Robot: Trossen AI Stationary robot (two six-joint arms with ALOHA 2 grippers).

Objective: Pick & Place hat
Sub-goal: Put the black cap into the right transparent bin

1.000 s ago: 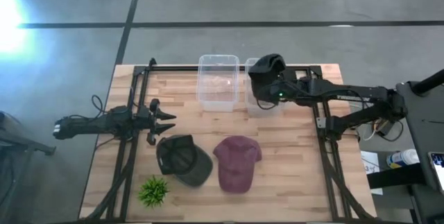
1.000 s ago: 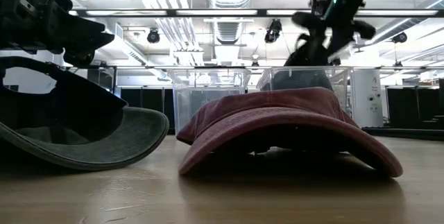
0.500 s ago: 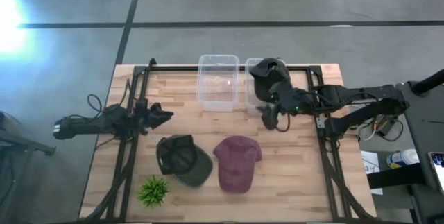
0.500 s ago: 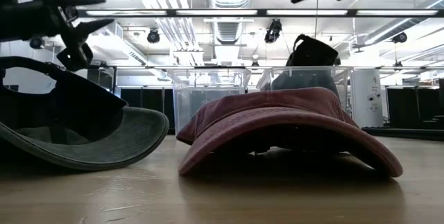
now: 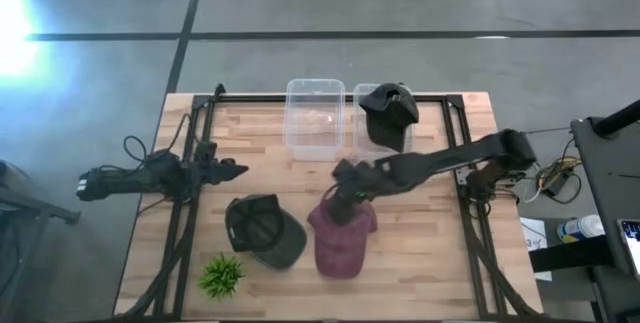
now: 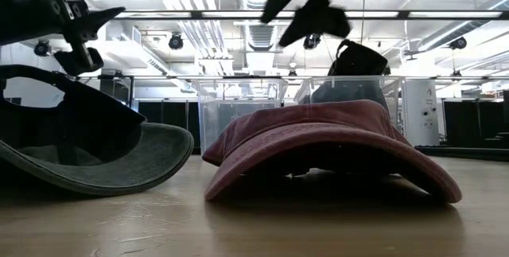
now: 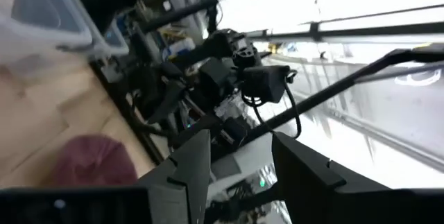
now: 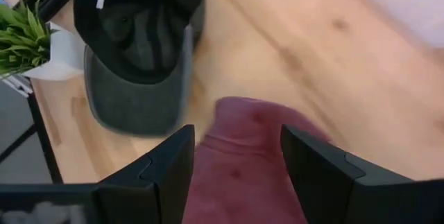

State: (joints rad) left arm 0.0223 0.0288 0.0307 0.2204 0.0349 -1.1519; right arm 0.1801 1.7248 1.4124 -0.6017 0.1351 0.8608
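A maroon cap (image 5: 340, 235) lies crown-up on the table, its brim toward the near edge. My right gripper (image 5: 345, 199) hovers open above its far part, well clear of it in the low view (image 6: 308, 4). In the right wrist view the cap (image 8: 243, 154) shows between the spread fingers. An upside-down dark grey cap (image 5: 263, 229) lies to its left. A black cap (image 5: 388, 113) sits in the right clear bin (image 5: 366, 148). My left gripper (image 5: 226, 171) waits open above the table's left side.
An empty clear bin (image 5: 315, 121) stands at the far edge beside the right bin. A small green plant (image 5: 220, 275) stands near the table's near-left corner. Dark metal rails (image 5: 470, 233) run along both sides of the table.
My right gripper has left the black cap in the right bin and swung toward the near edge and the left, ending above the maroon cap. The black cap now rests in the bin. My left gripper has drawn back slightly toward the left edge.
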